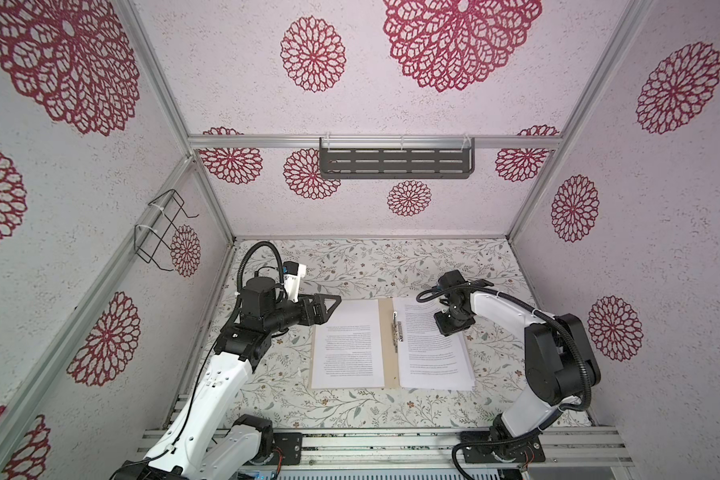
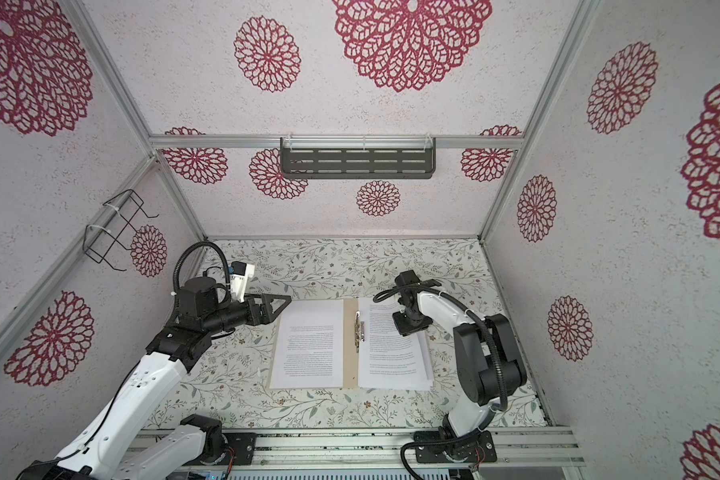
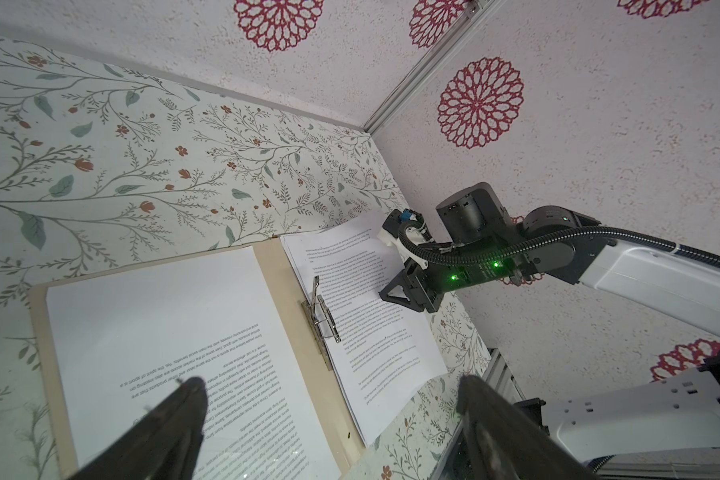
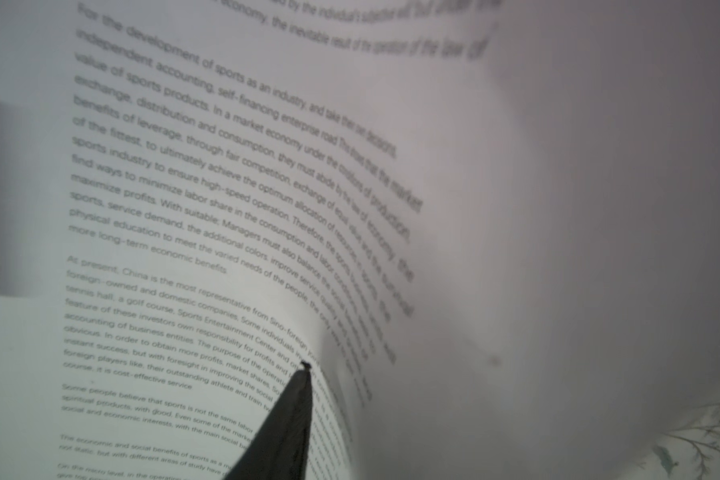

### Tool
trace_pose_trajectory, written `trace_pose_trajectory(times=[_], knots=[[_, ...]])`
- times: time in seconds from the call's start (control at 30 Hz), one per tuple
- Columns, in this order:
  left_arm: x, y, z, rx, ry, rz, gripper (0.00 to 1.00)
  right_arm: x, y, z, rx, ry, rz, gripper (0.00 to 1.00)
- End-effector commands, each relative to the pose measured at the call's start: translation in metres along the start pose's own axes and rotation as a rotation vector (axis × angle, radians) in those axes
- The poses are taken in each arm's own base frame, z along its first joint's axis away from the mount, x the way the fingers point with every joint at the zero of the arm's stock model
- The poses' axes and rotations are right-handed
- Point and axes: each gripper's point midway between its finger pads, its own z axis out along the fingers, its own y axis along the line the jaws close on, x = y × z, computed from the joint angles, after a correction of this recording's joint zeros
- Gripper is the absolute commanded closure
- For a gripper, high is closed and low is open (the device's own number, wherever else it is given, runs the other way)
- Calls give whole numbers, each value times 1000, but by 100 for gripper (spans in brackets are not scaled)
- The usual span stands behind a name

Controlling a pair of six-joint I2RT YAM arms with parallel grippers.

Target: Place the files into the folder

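Observation:
The tan folder lies open on the table, its metal clip on the spine. The files lie in two places: one white printed sheet covers the left half, and a fanned stack lies on the right half. My left gripper hangs open above the folder's far left corner, holding nothing. My right gripper points down onto the far part of the stack. In the right wrist view one finger rests against a bulged top sheet, which hides the other.
The table has a floral cover. A black slotted shelf hangs on the back wall and a wire rack on the left wall. An aluminium rail with both arm bases runs along the front edge.

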Motion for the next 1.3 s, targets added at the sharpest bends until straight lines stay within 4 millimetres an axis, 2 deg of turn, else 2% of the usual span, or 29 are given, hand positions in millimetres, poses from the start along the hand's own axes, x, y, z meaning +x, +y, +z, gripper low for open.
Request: trace_pose_trajectory(times=[0.0, 0.03, 0.07, 0.23, 0.33, 0.4, 0.5, 0.6, 0.73, 0.87, 0.93, 1.03, 1.17, 1.27], knots=[[-1, -3, -1, 7, -9, 20, 3, -2, -18, -15, 81, -25, 44, 44], [0, -3, -1, 7, -8, 18, 3, -3, -24, -18, 100, -37, 64, 6], [0, -3, -1, 5, -8, 18, 2, -5, -32, -22, 122, -53, 91, 1], [-1, 2, -2, -23, -12, 16, 3, -18, -74, -58, 211, -200, 267, 1], [-2, 8, -2, -66, -10, -3, 3, -27, -89, -84, 120, -374, 436, 1], [-1, 14, -1, -98, 0, -22, 3, -37, -89, -101, 20, -487, 483, 1], [5, 18, 4, -117, 52, -80, 2, -52, -70, -120, -67, -591, 453, 1], [24, 17, 17, -48, 118, -193, 3, -71, -26, -121, -229, -646, 410, 1], [61, 29, 38, -7, 162, -335, 3, -97, 46, -114, -472, -639, 285, 1], [92, 41, 50, -25, 219, -412, 3, -110, 97, -89, -596, -575, 150, 1], [103, 48, 53, -27, 228, -456, 3, -116, 114, -77, -634, -542, 114, 2], [118, 58, 58, -42, 237, -505, 3, -125, 127, -61, -658, -523, 99, 2], [134, 71, 63, -63, 252, -558, 3, -137, 143, -51, -704, -499, 85, 3], [144, 80, 65, -97, 270, -574, 3, -135, 155, -49, -723, -484, 70, 4]])
